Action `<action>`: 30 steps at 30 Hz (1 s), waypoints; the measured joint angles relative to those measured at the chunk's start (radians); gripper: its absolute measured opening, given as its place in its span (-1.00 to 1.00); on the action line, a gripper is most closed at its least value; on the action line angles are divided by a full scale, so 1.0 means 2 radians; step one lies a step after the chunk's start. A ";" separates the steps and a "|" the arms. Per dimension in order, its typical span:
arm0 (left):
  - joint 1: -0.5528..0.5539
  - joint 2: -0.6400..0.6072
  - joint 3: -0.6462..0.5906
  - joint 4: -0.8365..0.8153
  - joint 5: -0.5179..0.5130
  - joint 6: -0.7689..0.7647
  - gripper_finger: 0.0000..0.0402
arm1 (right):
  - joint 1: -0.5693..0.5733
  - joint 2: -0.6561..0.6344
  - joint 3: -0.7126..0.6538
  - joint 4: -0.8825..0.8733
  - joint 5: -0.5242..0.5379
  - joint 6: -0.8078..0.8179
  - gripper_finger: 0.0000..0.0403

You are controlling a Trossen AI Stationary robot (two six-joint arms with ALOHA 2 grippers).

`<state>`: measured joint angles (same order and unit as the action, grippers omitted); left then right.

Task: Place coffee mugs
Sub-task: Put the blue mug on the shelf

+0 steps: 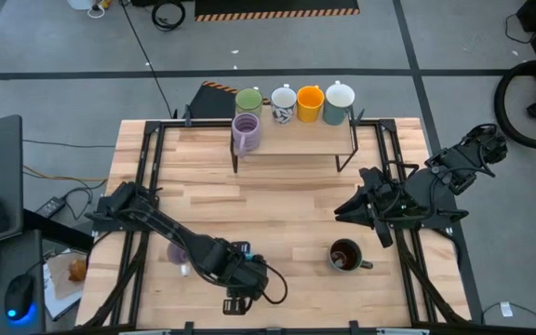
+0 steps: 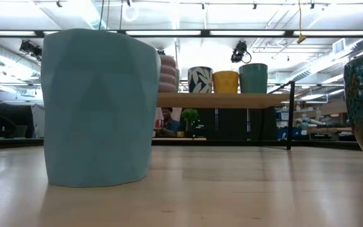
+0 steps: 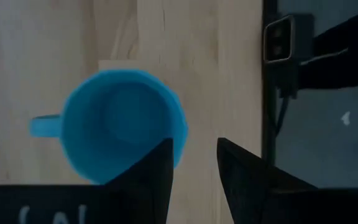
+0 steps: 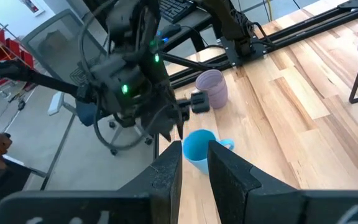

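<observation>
Blue mug (image 3: 120,124) | hidden overhead | left jaws still above rim

The wide middle of the pale wooden table (image 1: 287,209) lies bare, giving open passage. Far side: a low wooden shelf on black legs (image 1: 296,141) bars the way, topped by a row of ceramic mugs (image 1: 296,100). Near right stands a dark brown mug (image 1: 346,255). Near left, a blue handled mug (image 4: 199,149) and a light purple mug (image 4: 212,88) crowd the edge.
</observation>
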<state>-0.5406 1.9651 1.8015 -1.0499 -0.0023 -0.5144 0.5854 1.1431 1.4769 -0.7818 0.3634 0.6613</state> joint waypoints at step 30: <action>0.161 -0.011 -0.135 0.146 0.102 0.134 -0.68 | 0.000 0.031 0.000 0.012 0.004 0.027 -0.59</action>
<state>-0.2181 1.9430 1.5316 -0.7582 0.2017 -0.2470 0.5858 1.2049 1.4769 -0.7586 0.3721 0.7147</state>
